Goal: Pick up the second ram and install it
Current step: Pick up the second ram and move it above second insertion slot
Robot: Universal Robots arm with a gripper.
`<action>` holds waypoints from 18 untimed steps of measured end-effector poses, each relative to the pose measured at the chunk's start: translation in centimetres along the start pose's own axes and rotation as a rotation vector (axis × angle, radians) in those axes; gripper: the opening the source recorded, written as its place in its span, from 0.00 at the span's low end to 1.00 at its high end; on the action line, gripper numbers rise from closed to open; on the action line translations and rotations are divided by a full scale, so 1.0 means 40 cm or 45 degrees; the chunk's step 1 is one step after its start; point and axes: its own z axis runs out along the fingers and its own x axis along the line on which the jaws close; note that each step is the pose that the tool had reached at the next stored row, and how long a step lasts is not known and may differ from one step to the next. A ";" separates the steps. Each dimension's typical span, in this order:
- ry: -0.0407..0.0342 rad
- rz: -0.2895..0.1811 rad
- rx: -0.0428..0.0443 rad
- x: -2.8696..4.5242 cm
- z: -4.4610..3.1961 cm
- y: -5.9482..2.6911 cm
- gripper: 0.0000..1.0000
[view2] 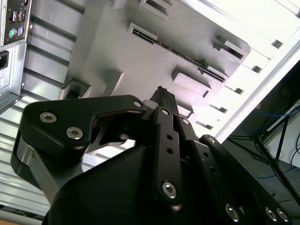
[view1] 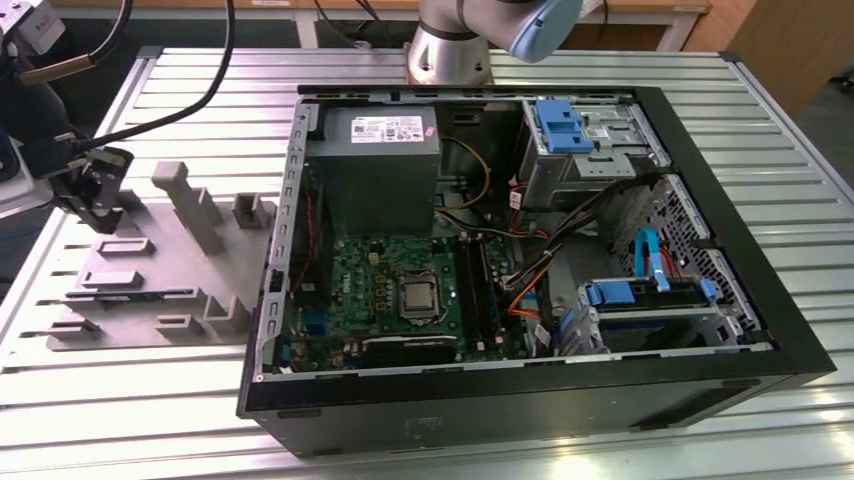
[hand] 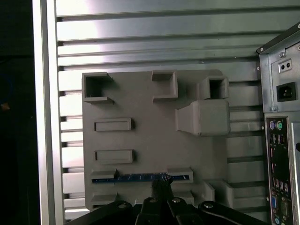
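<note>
The end effector (view1: 96, 220) is being held over the grey tray (view1: 160, 268) at the exterior view's left, in the middle left of that frame, well apart from the open computer case (view1: 534, 400). Its jaws are being shown pressed together in both wrist views, and nothing is being pinched between them.

The ram (hand: 140, 177) is being carried on edge by the tray, its blue-green strip being cradled between two low slotted blocks. In the first wrist view the dark tip of the end effector (hand: 161, 186) is being seen against the ram's long edge, near its middle. Whether the tip is touching the ram cannot be told. In the exterior view the ram (view1: 138, 295) is being shown as a thin dark line in the lower left part of the tray, lower in the frame than the end effector.

The tray is being borne by a slatted metal surface (view1: 200, 100), just beside the case's rear wall. Part of that wall, with its ports, is being shown in the first wrist view. Inside the case, the green motherboard (view1: 380, 270) is being seen in the lower middle of the exterior frame, with long black memory slots (view1: 477, 285) running beside the processor (view1: 418, 296). The arm's base (view1: 451, 50) is being seen at the top centre of that frame.
</note>
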 end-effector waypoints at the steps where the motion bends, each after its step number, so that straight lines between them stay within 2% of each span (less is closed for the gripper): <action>1: -0.0001 -0.001 0.000 0.000 0.000 0.000 0.11; 3: 0.0007 -0.016 0.000 0.000 0.001 0.000 0.11; 7: 0.0038 -0.086 -0.001 0.001 0.005 0.000 0.11; 18: 0.0145 -0.332 -0.005 0.002 0.014 -0.001 0.11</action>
